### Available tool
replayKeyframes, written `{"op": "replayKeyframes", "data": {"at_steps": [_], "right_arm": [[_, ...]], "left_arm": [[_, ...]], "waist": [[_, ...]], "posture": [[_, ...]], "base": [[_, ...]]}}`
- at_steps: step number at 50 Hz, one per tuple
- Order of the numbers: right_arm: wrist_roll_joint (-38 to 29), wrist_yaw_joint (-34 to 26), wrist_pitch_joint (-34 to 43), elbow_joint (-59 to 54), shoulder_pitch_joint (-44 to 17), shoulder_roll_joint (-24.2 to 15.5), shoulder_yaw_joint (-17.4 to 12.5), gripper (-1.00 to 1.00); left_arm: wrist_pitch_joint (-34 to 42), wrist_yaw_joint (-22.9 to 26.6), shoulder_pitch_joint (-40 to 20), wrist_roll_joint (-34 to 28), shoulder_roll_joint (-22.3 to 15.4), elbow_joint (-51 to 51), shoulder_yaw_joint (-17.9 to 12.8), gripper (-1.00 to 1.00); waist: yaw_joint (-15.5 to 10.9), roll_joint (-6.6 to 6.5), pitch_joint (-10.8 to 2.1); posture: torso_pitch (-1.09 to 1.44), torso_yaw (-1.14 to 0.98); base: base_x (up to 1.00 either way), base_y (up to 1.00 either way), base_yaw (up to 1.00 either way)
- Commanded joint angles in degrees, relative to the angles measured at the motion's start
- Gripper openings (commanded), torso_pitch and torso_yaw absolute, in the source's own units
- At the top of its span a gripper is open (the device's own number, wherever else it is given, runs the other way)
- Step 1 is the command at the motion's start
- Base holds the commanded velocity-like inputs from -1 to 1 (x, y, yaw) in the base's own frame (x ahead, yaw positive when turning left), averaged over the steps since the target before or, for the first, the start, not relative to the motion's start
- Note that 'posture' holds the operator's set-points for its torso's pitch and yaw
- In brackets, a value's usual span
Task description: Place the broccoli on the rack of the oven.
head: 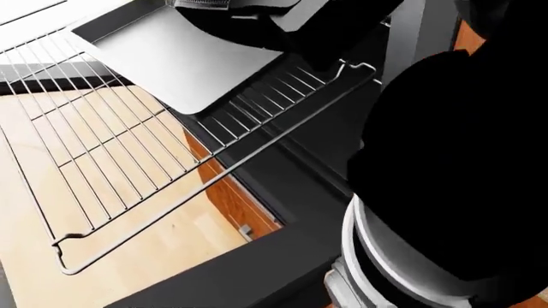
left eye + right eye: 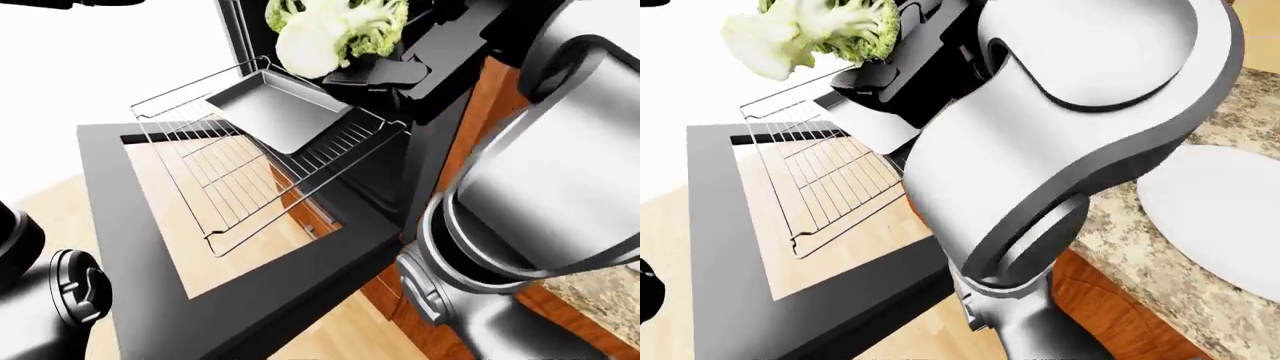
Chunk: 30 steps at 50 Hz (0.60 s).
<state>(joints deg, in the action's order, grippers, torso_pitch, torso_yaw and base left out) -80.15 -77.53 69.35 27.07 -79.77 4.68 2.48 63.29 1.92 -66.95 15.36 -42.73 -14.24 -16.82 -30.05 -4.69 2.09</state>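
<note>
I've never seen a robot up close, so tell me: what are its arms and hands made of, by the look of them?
The right arm is built of smooth, rounded glossy white shells edged in grey, with dark grey cylindrical joints. The right hand is blocky, matt black, with angular black fingers. The left arm shows only dark rounded parts. No cables or markings show.

Below my matt black plastic right hand (image 2: 400, 56) lies a dull brushed-metal baking tray (image 2: 275, 112) on a thin shiny wire oven rack (image 2: 215, 176). The broccoli (image 2: 330, 30) I hold looks rough and matt. Speckled granite table (image 2: 1160, 247), glossy white plate (image 2: 1220, 217).
</note>
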Motion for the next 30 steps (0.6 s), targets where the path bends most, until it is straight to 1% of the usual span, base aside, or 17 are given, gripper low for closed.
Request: {"op": "replayKeyframes", "data": {"at_steps": [1,4,6,10,11,12,16,19,21,22,26,28,30], "right_arm": [[2.2,1.9,-0.8,0.1,-1.5,-0.3,0.6,-1.0],[4.0,2.5,-1.5,-1.5,-2.1,-0.8,1.0,-1.0],[6.7,4.9,-2.9,-3.4,-2.0,-1.0,0.7,-1.0],[15.5,12.5,-6.9,-8.9,-2.1,-2.3,-1.7,-1.0],[17.2,13.8,-7.2,-9.6,-2.0,-2.8,-1.7,-1.0],[18.4,14.4,-8.7,-10.6,-1.0,-4.2,-0.8,-1.0],[22.7,17.8,-9.3,-12.9,-1.2,-4.7,-0.4,-1.0],[25.9,20.0,-10.8,-16.3,-3.3,-5.8,-0.6,-1.0],[27.7,21.4,-11.6,-17.8,-3.7,-6.1,-0.6,-1.0],[29.0,22.5,-12.5,-19.0,-3.8,-6.2,-0.8,-1.0],[31.7,24.0,-14.3,-21.8,-3.9,-7.1,0.0,-1.0],[33.0,25.5,-16.4,-24.3,-3.6,-7.6,-0.1,-1.0],[35.2,28.3,-19.3,-28.4,-4.2,-7.7,-0.9,-1.0]], "left_arm": [[-1.2,-0.4,-1.6,0.1,-1.1,-0.9,-1.1,1.0],[-1.0,-0.5,-1.6,0.6,-1.7,-0.9,-1.2,1.0],[-0.9,-0.8,-1.7,1.0,-1.7,-1.0,-1.4,1.0],[-0.7,-1.2,-1.1,1.7,-2.0,-1.5,-1.7,1.0],[-0.9,-1.3,-0.9,1.8,-2.1,-1.5,-1.7,1.0],[-1.1,-1.6,-0.8,1.9,-2.1,-1.3,-1.8,1.0],[-1.4,-1.9,-0.6,2.3,-2.5,-1.2,-1.5,1.0],[-1.1,-2.4,-0.8,2.8,-2.4,-1.3,-2.1,1.0],[-1.1,-2.6,-0.6,3.2,-2.7,-1.3,-2.1,1.0],[-1.0,-2.3,-0.3,3.3,-3.0,-1.5,-1.6,1.0],[-0.8,-2.7,-0.3,3.8,-3.2,-1.6,-2.1,1.0],[-0.8,-2.8,-0.1,4.1,-3.4,-1.8,-2.1,1.0],[-0.9,-2.9,0.2,4.3,-3.3,-1.9,-2.0,1.0]], "waist": [[-0.2,-0.16,-1.62],[-1.0,-0.18,-1.67],[-1.4,-0.24,-1.68],[-2.4,-0.3,-1.81],[-2.6,-0.3,-1.85],[-2.9,-0.27,-1.89],[-3.9,-0.09,-2.05],[-4.5,-0.06,-2.07],[-4.9,-0.09,-2.01],[-5.1,-0.1,-2.0],[-5.9,-0.04,-2.11],[-6.3,0.0,-2.16],[-6.7,0.0,-2.23]], "posture": [[0.0,0.55],[0.0,0.57],[0.0,0.58],[0.0,0.6],[0.0,0.6],[0.0,0.61],[0.0,0.63],[0.0,0.64],[0.0,0.64],[0.0,0.64],[0.0,0.66],[0.0,0.67],[0.0,0.68]], "base": [[0.0,0.0,0.0],[0.0,0.0,0.0],[0.0,0.0,0.0],[0.0,0.0,0.0],[0.0,0.0,0.0],[0.0,0.0,0.0],[0.0,0.0,0.0],[0.0,0.0,0.0],[0.0,0.0,0.0],[0.0,0.0,0.0],[0.0,0.0,0.0],[0.0,0.0,0.0],[0.0,0.0,0.0]]}}
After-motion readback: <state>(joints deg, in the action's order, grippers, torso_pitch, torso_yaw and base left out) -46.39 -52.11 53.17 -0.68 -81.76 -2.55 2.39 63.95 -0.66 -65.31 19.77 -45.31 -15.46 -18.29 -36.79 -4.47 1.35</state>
